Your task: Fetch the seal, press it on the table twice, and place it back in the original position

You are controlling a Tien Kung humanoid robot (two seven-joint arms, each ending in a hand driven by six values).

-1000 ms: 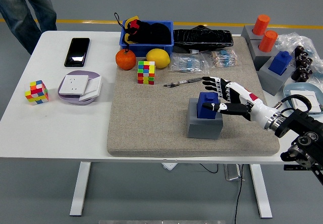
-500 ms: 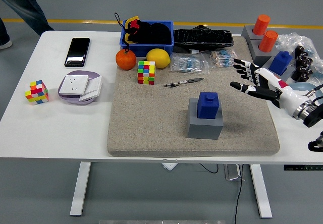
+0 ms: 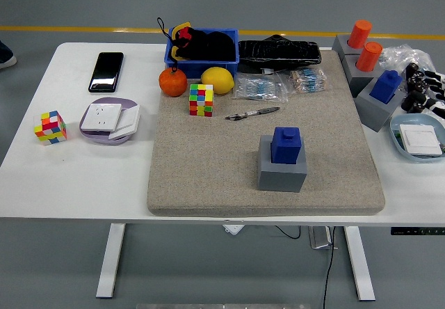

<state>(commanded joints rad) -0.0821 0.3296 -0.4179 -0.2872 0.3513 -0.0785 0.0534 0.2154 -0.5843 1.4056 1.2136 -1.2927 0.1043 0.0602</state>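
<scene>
The white table [image 3: 76, 177] is carrying a large grey mat [image 3: 208, 163] across its middle. Toward the mat's near right, a grey base [image 3: 281, 175] is holding the blue seal [image 3: 286, 144] upright on top. Only a sliver of the right hand [image 3: 436, 93] is showing at the right edge, well apart from the seal; whether its fingers are wide or curled, I cannot tell. A pen [image 3: 252, 113] is lying just beyond the seal.
</scene>
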